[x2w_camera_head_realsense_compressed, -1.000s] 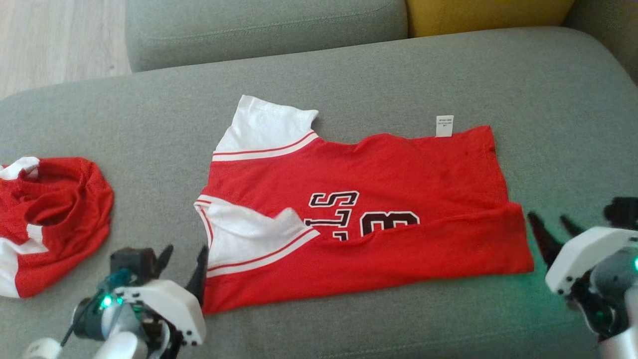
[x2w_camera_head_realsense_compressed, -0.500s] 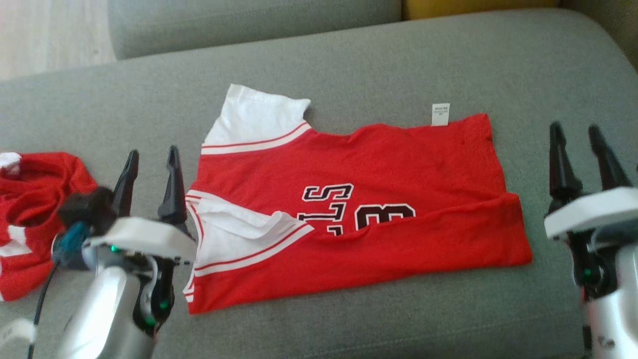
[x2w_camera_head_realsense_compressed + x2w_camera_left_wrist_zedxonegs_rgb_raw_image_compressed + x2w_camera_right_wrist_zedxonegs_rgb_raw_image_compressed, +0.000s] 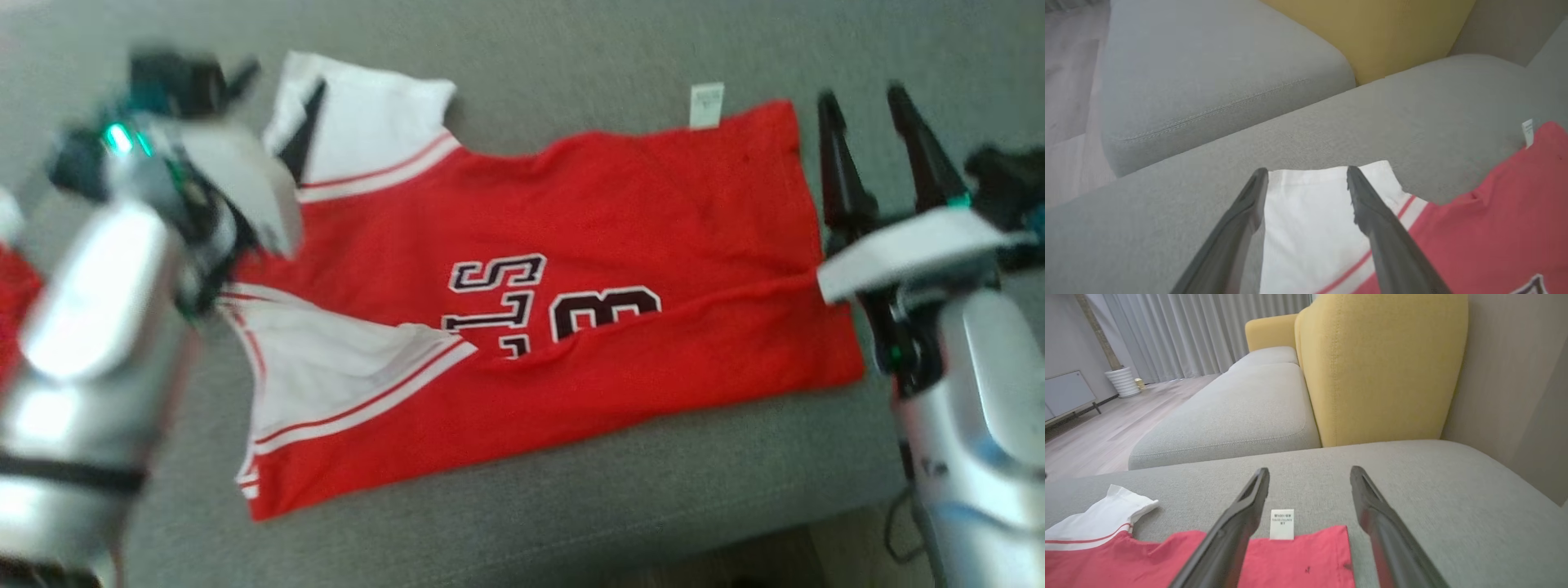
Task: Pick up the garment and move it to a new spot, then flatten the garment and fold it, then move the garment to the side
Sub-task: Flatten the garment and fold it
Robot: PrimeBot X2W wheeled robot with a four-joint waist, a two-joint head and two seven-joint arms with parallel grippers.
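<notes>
The red jersey [image 3: 620, 220] lies spread on the grey sofa cushion [image 3: 571, 49], its near long edge folded up over the black lettering and the near white sleeve [image 3: 343, 367] lying on the body. The left gripper [image 3: 1306, 170] hangs open over the far white sleeve [image 3: 1306, 228] — its dark fingers straddle the sleeve's end, and they are clear of the cloth. The right gripper [image 3: 1309, 470] is open too and holds nothing, its fingers over the grey cushion just past the jersey's far hem corner — in the head view it stands just beside that edge. A yellow backrest [image 3: 1380, 367] rises behind the cushion
</notes>
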